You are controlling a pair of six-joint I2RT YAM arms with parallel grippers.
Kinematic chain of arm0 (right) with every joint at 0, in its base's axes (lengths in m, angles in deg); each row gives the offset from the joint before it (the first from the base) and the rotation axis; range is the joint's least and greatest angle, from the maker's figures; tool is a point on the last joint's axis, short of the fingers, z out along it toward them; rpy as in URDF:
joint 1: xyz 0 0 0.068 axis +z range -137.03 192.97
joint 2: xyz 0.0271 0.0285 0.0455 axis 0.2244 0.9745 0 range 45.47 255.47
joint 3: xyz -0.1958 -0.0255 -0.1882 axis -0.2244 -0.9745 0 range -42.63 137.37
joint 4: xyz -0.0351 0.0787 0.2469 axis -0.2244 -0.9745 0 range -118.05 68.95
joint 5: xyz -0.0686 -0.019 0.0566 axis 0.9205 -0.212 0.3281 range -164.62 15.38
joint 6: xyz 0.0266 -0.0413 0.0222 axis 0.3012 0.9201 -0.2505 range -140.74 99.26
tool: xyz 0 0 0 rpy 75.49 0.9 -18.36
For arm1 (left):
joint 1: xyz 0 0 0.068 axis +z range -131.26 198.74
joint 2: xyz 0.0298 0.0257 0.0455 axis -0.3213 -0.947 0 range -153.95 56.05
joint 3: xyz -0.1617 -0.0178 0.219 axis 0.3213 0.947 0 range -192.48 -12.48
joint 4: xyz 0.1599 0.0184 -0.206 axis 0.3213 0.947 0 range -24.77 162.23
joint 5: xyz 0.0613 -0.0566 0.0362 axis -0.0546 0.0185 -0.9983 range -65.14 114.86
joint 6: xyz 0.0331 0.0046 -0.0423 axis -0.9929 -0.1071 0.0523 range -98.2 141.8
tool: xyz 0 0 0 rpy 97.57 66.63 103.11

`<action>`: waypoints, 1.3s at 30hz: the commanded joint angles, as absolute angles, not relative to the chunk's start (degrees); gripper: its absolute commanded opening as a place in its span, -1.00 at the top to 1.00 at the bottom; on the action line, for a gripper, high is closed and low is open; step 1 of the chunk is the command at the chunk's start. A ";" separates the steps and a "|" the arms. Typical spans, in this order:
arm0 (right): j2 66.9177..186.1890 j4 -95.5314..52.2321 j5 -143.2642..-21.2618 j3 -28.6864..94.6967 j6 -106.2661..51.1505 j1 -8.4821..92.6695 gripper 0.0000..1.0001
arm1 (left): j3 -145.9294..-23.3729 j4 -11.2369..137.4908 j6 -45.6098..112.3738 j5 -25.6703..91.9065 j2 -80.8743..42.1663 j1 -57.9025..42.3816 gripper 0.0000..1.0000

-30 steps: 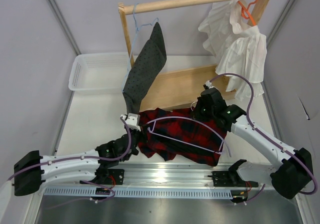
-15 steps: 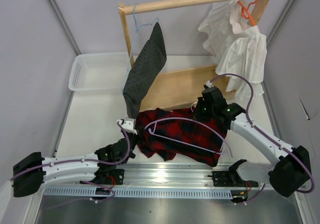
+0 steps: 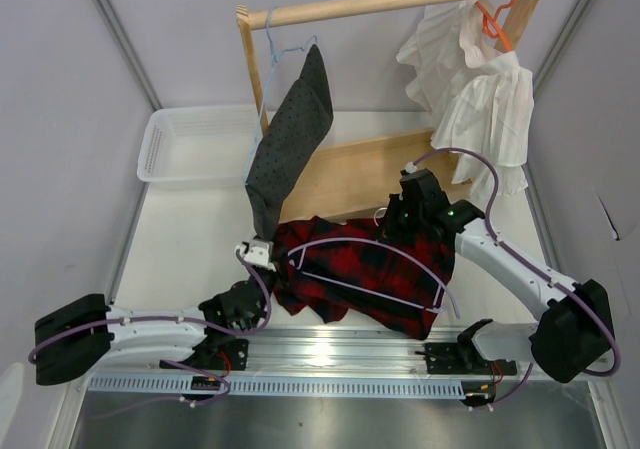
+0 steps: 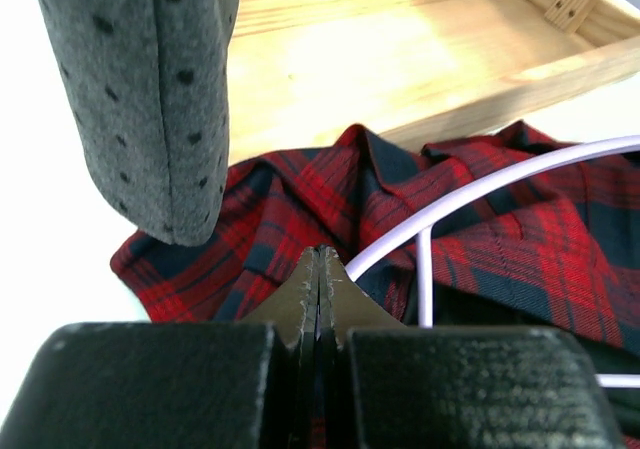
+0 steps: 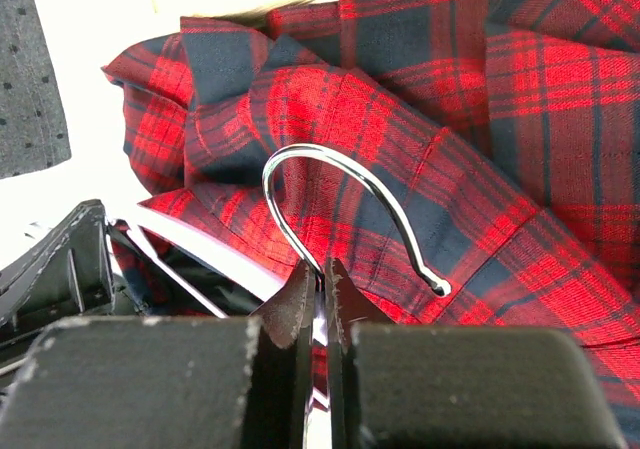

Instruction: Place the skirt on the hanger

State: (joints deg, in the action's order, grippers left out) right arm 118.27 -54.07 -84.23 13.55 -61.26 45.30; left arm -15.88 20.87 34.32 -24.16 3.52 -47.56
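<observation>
Fingertips of the left gripper (image 4: 318, 267) are pressed flat together at the near-left edge of the skirt (image 4: 300, 199). No gap shows between them, and I cannot tell whether a thin fold of cloth is pinched there. My guess is that this arm is there to pin or tug that edge so the fabric does not slide about.

The skirt (image 3: 350, 269) lies crumpled on the table (image 3: 190, 239), just beyond the arm bases and in front of the wooden rack base (image 3: 360, 174). The hanger (image 3: 345, 239) is held up above it, not threaded through it. Its lilac arc starts just beside the left fingertips and sweeps right across the plaid, so the garment is not yet on it.

Farther right, the right gripper (image 5: 318, 269) is clamped on the hanger at the foot of its silver hook (image 5: 300, 148), which curls out over the red cloth. Holding it by the neck probably lets this arm steer the whole frame while both shoulders stay free to enter the waistband.

Beyond, the wooden rail (image 3: 400, 4) carries a grey speckled garment (image 3: 295, 129) on the left and a white ruffled garment (image 3: 470, 89) on the right.
</observation>
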 commanded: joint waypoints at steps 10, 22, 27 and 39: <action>114.12 -54.01 -76.83 14.94 -60.03 41.71 1.00 | -20.48 23.38 33.05 -16.47 7.96 -48.06 1.00; 112.19 -53.83 -73.48 14.68 -59.85 42.06 1.00 | -20.93 45.80 51.05 -2.83 15.01 -48.06 1.00; 110.08 -55.68 -72.96 14.77 -60.73 42.94 1.00 | -16.97 42.74 56.95 -3.36 15.45 -48.06 1.00; 106.30 -55.51 -69.09 9.76 -63.89 49.09 1.00 | -17.85 49.93 71.09 -9.68 12.98 -46.65 1.00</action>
State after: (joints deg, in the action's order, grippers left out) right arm 107.99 -56.04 -71.79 10.89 -61.78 47.18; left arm -16.93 47.30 64.50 -6.76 12.81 -47.35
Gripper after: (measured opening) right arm 0.036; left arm 0.003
